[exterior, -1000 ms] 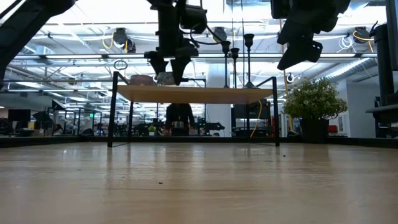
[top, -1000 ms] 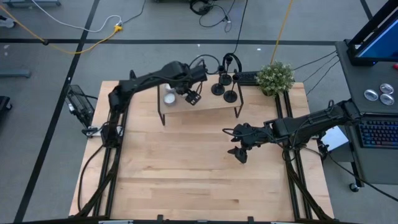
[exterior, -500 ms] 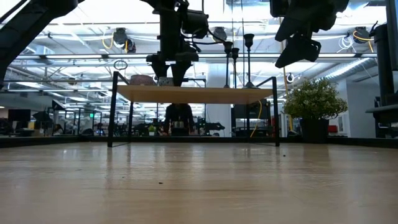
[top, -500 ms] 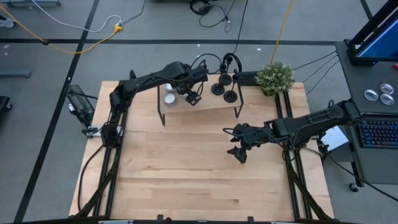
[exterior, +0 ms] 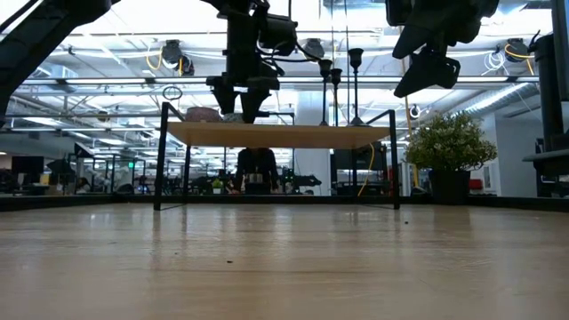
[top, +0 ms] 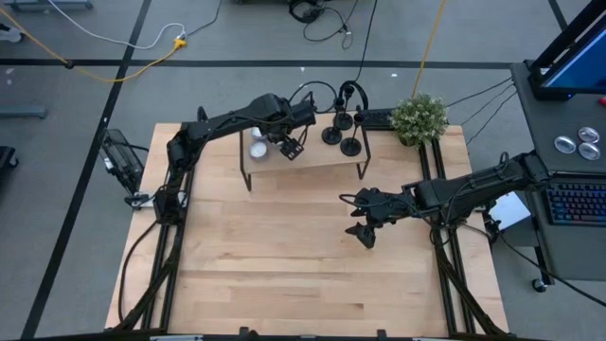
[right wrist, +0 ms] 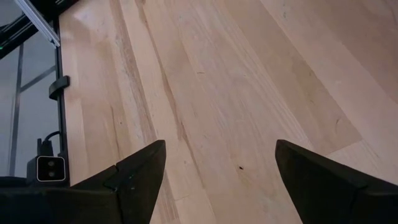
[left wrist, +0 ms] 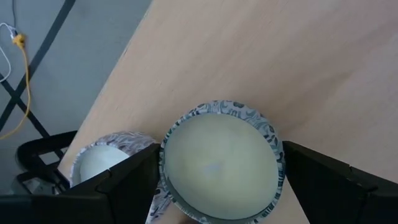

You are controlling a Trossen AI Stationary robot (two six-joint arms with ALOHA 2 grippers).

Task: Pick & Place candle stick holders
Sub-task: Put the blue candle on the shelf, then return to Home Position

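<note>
Left gripper [left wrist: 217, 186]: down over the little raised shelf [top: 322, 156] at the back of the surface [top: 284, 256], fingers spread wide with a round pale candle [left wrist: 219, 163] sitting right between them. Not pinching it yet as far as I can tell, though there's no daylight on either side.

Second candle [left wrist: 102, 163]: just beside the first one, partly behind the left finger.

Candle holders [top: 341, 133]: the black stemmed ones stand upright in a cluster on the right part of the same shelf, apart from the gripper. In the low view you can see their thin stems [exterior: 356, 84] poking up above the shelf top.

Right gripper [right wrist: 217, 180]: hanging over bare wood at the middle-right of the surface, fingers apart, holding nothing. Just waiting.

Step in hand, my guess: the left arm is lined up on a candle, not a holder, so it's either grabbing the candle or needs to shift right toward the holders.

How I'd do it: for a holder, come in low and close on the stem just above the base, keep the gripper square so the round base doesn't tip.

Risk: the holders are bunched up, so a wide approach could knock a neighbour off the shelf. Candle looks light and slidey too.
</note>
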